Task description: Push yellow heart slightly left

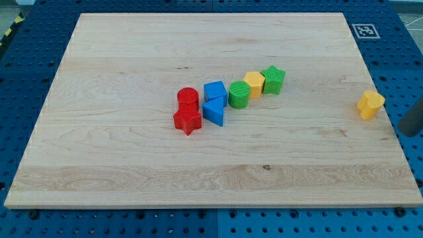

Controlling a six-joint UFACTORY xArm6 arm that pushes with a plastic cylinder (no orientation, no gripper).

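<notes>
Rod work only on this arm: it ends in a straight dark rod, not a claw, so nothing on it stands apart, together or clamped on anything. My tip (404, 133) shows at the view's far right, blurred, and appears just past the right edge of the wooden bench (132, 158), over the blue perforated surface (410, 59) around it.

The yellow heart (371, 104) is the block nearest my tip. It sits just to the view's left of the tip and a little toward the view's top, on the bench close to its right edge. A clear gap shows between the two, so they are not touching. The heart stands alone, well apart from every other block.

The remaining blocks lie far to the view's left of my tip, in a slanting row near the bench's middle. Nearest the tip is the green star (273, 79), with the yellow hexagon (254, 84) touching it on its left. Next comes the green cylinder (239, 94), then the blue cube (215, 90) with the blue triangle (214, 111) just below it. Farthest from the tip are the red cylinder (188, 99) and the red star (187, 120), which sits right against it on the side toward the view's bottom.
</notes>
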